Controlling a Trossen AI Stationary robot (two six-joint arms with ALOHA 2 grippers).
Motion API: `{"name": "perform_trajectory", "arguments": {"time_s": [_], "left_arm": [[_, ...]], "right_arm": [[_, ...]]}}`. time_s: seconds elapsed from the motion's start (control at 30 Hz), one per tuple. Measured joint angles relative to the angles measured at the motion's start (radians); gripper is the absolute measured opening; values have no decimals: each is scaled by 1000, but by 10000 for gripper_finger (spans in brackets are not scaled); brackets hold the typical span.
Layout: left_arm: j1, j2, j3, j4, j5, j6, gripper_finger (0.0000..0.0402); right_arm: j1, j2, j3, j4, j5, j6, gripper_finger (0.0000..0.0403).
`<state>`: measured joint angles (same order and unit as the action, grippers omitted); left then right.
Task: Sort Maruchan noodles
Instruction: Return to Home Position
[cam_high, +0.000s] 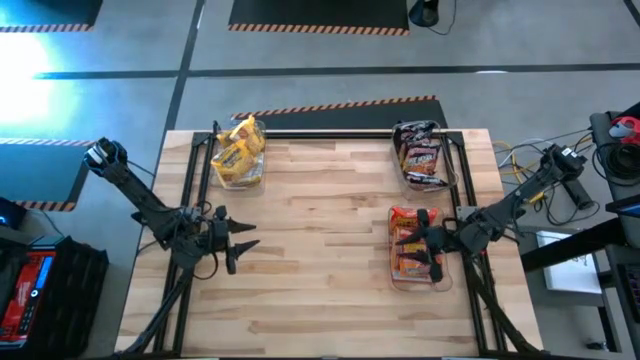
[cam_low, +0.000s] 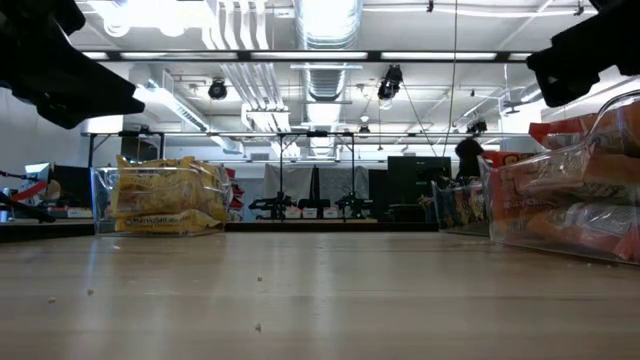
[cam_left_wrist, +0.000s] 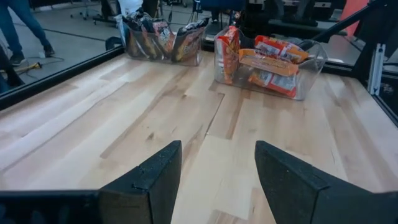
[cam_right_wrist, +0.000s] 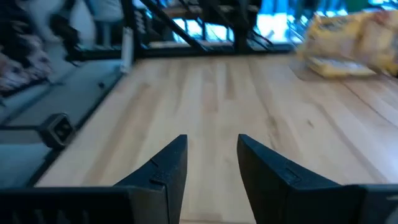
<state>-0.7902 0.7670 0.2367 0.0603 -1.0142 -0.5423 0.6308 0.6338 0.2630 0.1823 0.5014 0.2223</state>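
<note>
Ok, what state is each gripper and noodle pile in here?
Yellow packs: binned, top left.
Dark brown packs: binned, top right.
Orange packs: binned, bottom right.
Left gripper: open, empty, over the table.
Right gripper: mostly closed, empty, above orange packs.

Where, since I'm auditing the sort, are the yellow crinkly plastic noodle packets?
In the high view, the yellow crinkly plastic noodle packets lie in a clear plastic bin at the upper-left corner of the wooden table, beyond the left gripper.
</note>
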Motion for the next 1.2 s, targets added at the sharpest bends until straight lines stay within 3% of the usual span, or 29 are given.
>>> {"name": "perform_trajectory", "arguments": {"time_s": [0.13,0.43,0.87,1.2], "left_arm": [[0,0,0,1,-1,0,187],[0,0,0,9,-24,0,187],[0,0,0,11,-24,-2,187],[0,0,0,16,-25,-2,187]], "right_arm": [[0,1,-91,214,-56,-81,128],[0,-5,-242,541,-64,-248,124],[0,-169,-251,458,-63,-415,121],[0,-400,-251,149,-56,-299,121]]}}
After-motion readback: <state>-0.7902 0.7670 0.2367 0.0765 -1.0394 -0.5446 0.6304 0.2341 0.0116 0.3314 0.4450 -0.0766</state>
